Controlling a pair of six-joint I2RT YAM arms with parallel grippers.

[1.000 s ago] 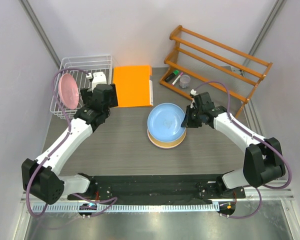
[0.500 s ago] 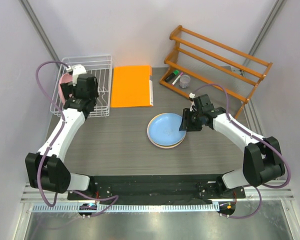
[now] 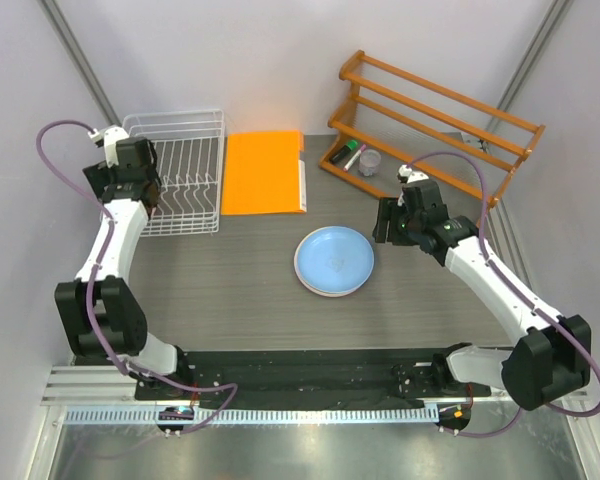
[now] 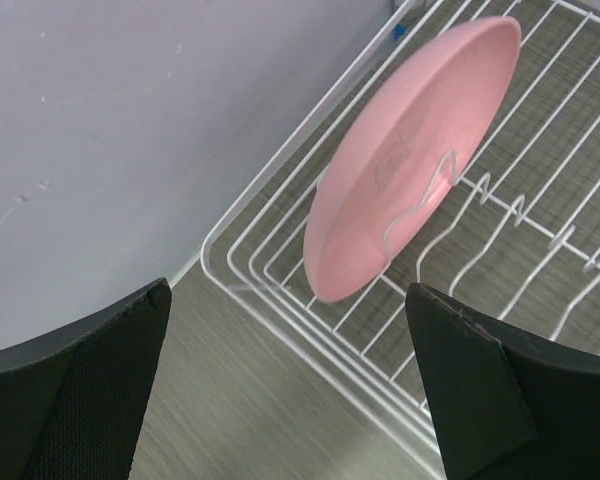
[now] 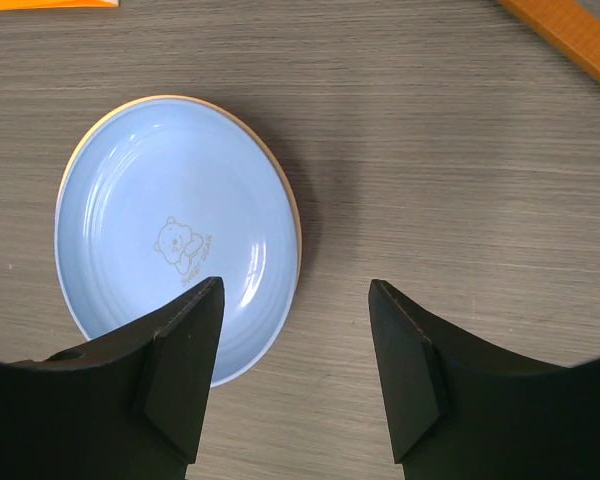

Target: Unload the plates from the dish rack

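Well, from above the pink plate is hidden, because the left gripper hangs over the left edge of the dish rack. Only the left wrist view shows it, standing tilted among the prongs in the rack's corner. The left arm is folded up tall beside the rack, its fingers spread wide and holding nothing. Far to the right of the rack, the right gripper hangs with fingers apart and empty beside the blue plate, where its wrist view shows a little bear and the thin rim of a tan plate underneath.
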